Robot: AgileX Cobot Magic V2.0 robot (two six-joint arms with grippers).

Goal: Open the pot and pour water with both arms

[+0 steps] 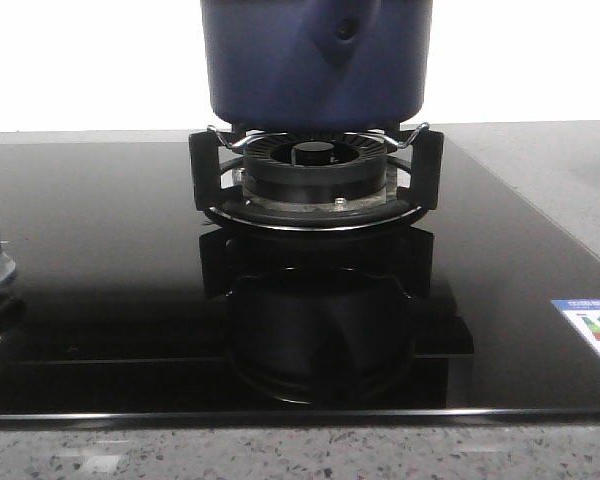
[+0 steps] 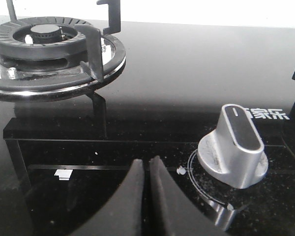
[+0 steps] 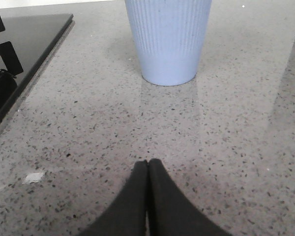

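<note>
On the burner (image 1: 315, 170), pot (image 1: 315, 60), neither gripper near.

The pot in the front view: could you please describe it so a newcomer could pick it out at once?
Find the black glass cooktop; near its middle a black ribbed burner sits inside a pronged stand. The pot rests on those prongs. It is large, round, matte navy-blue and straight-sided, with a pointed handle mount with a small hole, unlike the pale ribbed cup on the speckled counter.
</note>
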